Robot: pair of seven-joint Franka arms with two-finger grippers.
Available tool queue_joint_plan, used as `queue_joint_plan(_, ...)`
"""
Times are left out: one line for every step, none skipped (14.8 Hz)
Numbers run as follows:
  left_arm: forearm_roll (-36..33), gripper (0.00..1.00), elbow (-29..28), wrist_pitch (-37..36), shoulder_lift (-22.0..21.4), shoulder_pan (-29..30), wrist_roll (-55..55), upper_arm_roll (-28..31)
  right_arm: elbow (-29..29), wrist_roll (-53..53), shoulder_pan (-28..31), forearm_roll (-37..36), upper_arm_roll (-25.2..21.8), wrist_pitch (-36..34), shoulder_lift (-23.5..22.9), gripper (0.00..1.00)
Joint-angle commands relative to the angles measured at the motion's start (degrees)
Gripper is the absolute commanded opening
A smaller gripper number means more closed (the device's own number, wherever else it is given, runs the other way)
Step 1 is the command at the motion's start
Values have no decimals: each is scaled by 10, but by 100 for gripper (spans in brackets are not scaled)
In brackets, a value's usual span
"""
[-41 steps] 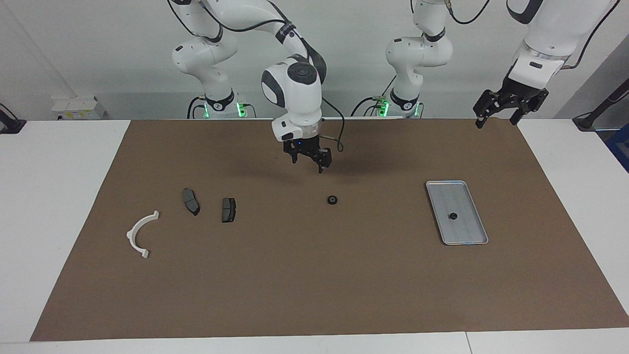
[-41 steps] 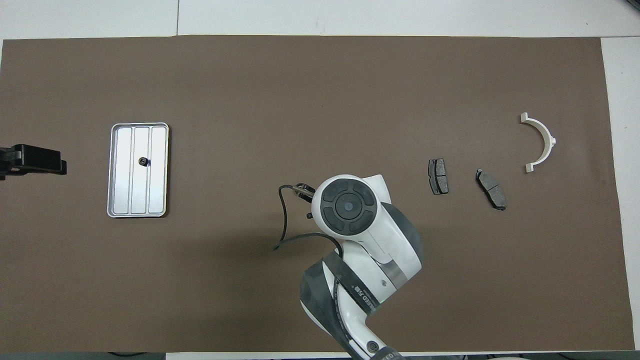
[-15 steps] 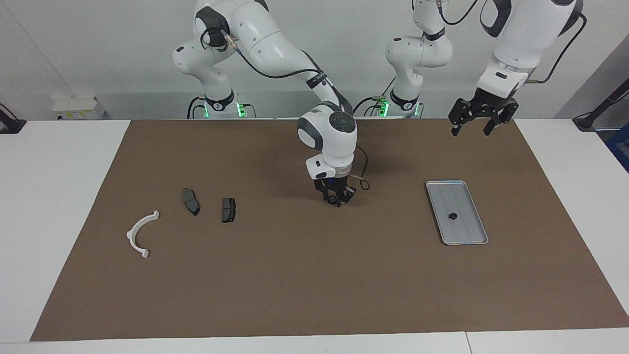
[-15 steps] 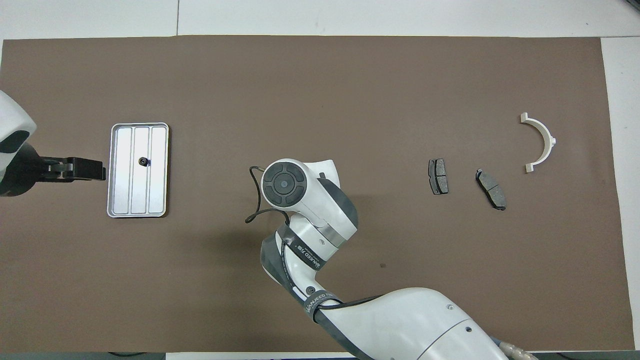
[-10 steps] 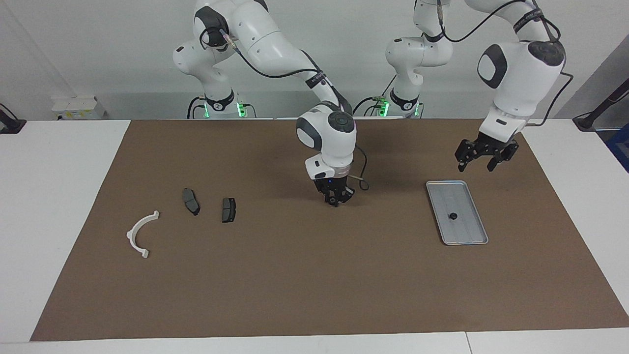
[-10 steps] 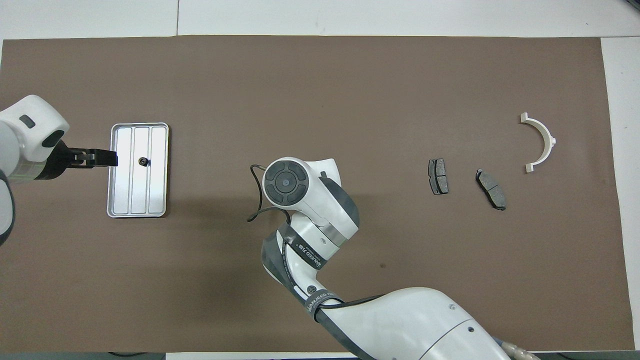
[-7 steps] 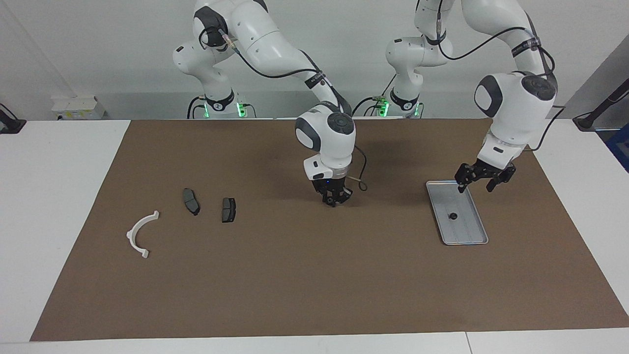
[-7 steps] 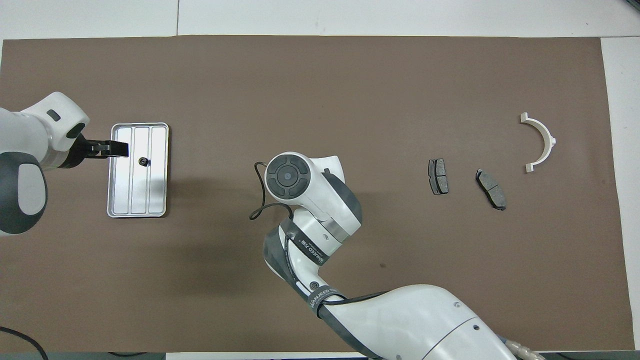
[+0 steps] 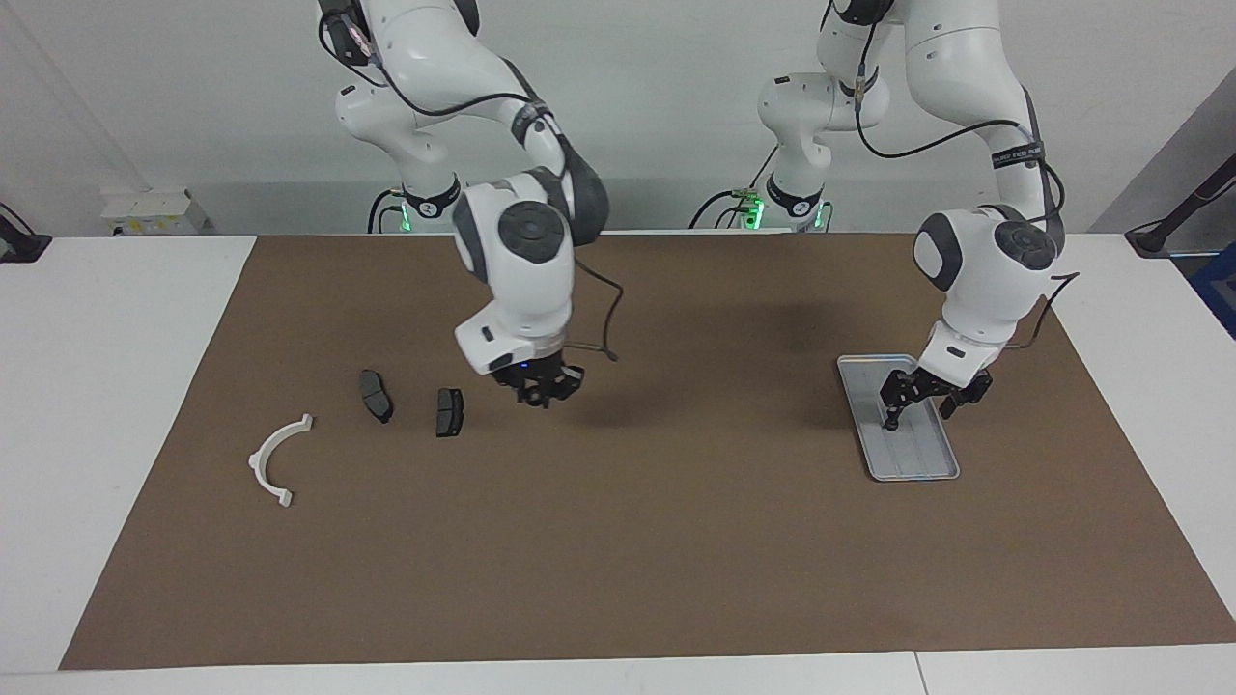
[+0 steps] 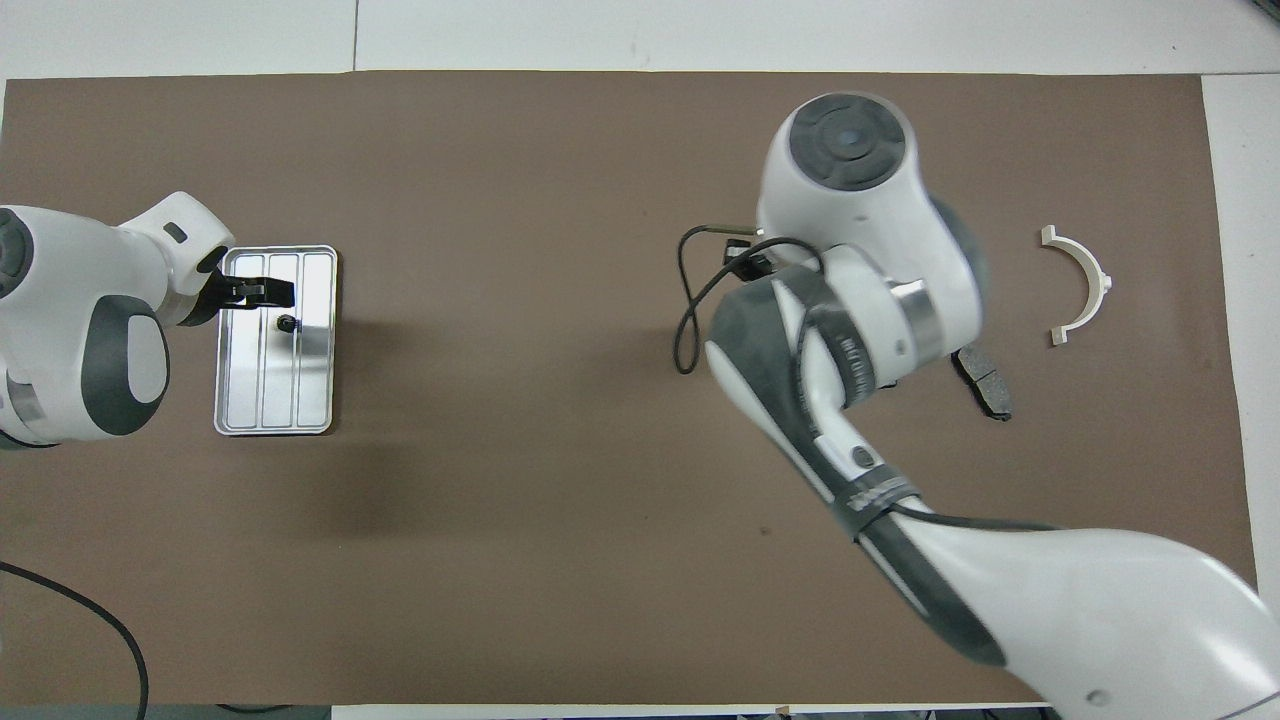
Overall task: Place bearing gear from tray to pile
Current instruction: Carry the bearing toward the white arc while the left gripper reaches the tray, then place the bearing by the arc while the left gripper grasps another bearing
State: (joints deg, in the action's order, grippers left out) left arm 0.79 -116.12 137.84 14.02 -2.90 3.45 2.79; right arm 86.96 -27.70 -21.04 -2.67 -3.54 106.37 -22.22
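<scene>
- Your target is the small black round bearing gear (image 10: 288,322). It sits on the middle lane of the flat ridged silver metal tray (image 10: 225,400), at the left arm's end of the table (image 9: 116,386).
- It looks like a dark little ring, low and squat, alone on the tray. The facing view hides it at the tip of one finger, so read it from overhead.
- I judge it to be light, rigid and hard, probably smooth-sided. It could skid on the metal or roll off along a ridge if you nudge it.
- Take it across its outer rim, one finger on each side, and come straight down so that it stays centred.
- The left tool (image 9: 917,417) hangs low over the tray with its fingers spread apart and nothing between them. I can't confirm that it touches the gear.
- The right tool (image 9: 538,386) hovers over the brown mat, just beside the two dark grey brake pads (image 9: 449,412). It is partly closed, most likely holding something.
- The pile lies at the right arm's end. The white semicircular plastic bracket (image 9: 257,461) sits nearest the table's end, with the pads beside it, all apart from one another.
</scene>
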Motion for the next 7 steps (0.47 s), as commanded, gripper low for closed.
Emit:
queue_joint_plan(6, 91, 3, 30, 21, 3, 11, -3, 21, 174, 80, 13, 10, 13, 3, 0)
queue_joint_plan(6, 90, 2, 33, 25, 3, 11, -3, 35, 211, 102, 13, 10, 33, 4, 0)
queue_joint_plan(6, 90, -2, 32, 26, 3, 10, -3, 50, 234, 121, 13, 10, 54, 4, 0)
queue_joint_plan(6, 90, -10, 29, 23, 3, 10, -3, 65, 251, 140, 13, 10, 84, 2, 0)
queue_joint_plan(6, 90, -18, 27, 20, 3, 10, -3, 87, 271, 153, 13, 10, 122, 0, 0)
queue_joint_plan(7, 90, -23, 24, 19, 1, 9, -3, 109, 290, 161, 13, 10, 160, -2, 0)
queue_joint_plan(7, 90, -27, 14, 17, 0, 9, -3, 119, 298, 168, 13, 10, 188, -11, 0)
